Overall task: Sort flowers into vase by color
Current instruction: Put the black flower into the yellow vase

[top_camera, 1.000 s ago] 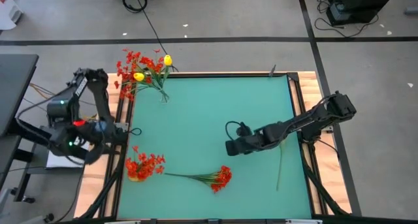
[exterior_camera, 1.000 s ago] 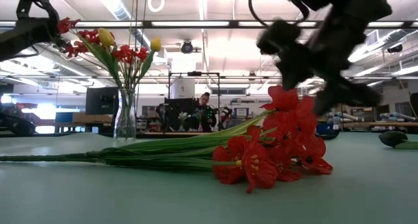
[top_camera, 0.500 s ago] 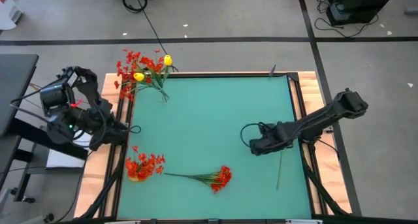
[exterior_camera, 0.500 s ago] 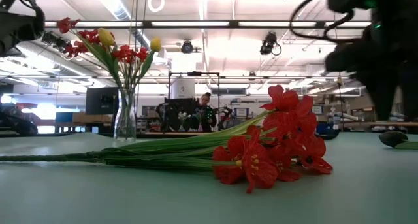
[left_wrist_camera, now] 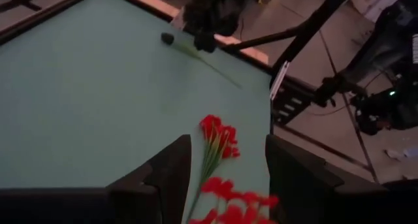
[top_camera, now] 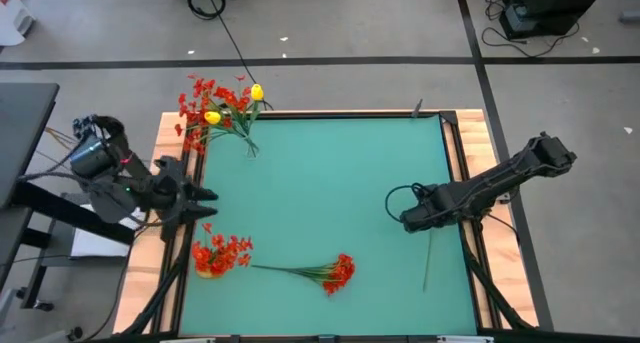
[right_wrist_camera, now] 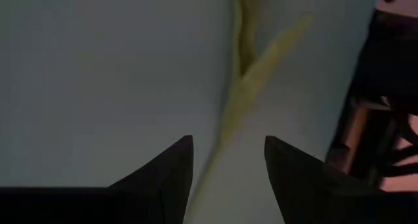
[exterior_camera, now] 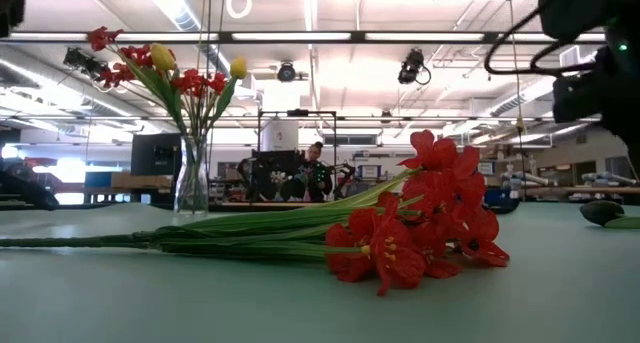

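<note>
At the left edge of the green table [top_camera: 320,183] the left gripper [top_camera: 200,195] hangs over the wooden rim, fingers spread apart with nothing between them. Its wrist camera looks past its own dark fingers [left_wrist_camera: 171,168] across the mat.

Far left, near the far corner, a clear glass vase [exterior_camera: 191,176] stands upright, holding a mixed bunch: red blossoms [top_camera: 200,95] and two yellow tulip buds [top_camera: 257,91], their heads leaning out over the table's far-left edge.

Near left, a second cluster of red flowers [top_camera: 220,253] sits close to the rim, just on the near side of the left gripper; what holds it I cannot make out.

Just to its right a red spray [top_camera: 338,273] lies flat on the mat, its green stem pointing left toward that cluster and its blossoms to the right. From table height it fills the foreground, the blossoms [exterior_camera: 425,223] resting on the surface.

Further right, the right gripper [top_camera: 412,220] is low over the mat, its fingers parted and empty. Right beside it lies a single flower on a thin green stem [top_camera: 428,258], which runs toward the near edge; the wrist camera shows the pale stem [right_wrist_camera: 238,100] on the mat ahead of the open fingers [right_wrist_camera: 171,168], not gripped.

In the room beyond the table a person [exterior_camera: 316,168] sits among equipment.
</note>
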Controlling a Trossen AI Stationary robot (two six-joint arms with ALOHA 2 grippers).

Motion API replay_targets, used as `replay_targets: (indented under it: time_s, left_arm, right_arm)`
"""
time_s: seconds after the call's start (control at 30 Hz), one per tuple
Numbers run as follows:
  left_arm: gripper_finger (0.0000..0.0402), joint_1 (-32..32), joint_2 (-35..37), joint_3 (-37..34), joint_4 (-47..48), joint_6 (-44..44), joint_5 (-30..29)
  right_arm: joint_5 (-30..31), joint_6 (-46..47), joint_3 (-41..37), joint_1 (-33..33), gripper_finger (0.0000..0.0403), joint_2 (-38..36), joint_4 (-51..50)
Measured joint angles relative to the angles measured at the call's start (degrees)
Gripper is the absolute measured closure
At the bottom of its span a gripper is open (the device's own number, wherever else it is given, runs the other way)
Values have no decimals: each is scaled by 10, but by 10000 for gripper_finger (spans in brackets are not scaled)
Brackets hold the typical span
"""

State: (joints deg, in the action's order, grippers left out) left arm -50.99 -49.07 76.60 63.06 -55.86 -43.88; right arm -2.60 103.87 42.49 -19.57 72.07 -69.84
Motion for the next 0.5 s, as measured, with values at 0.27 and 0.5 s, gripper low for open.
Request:
replay_targets:
  time_s: [0.27,0.5]
  left_arm:
    - [201,98,-41,0,-126,95,48]
    - [201,142,-61,0,-197,143,52]
  right_arm:
    - [10,2,-21,0,206,-10,8]
    - [17,37,-19,0,219,17,9]
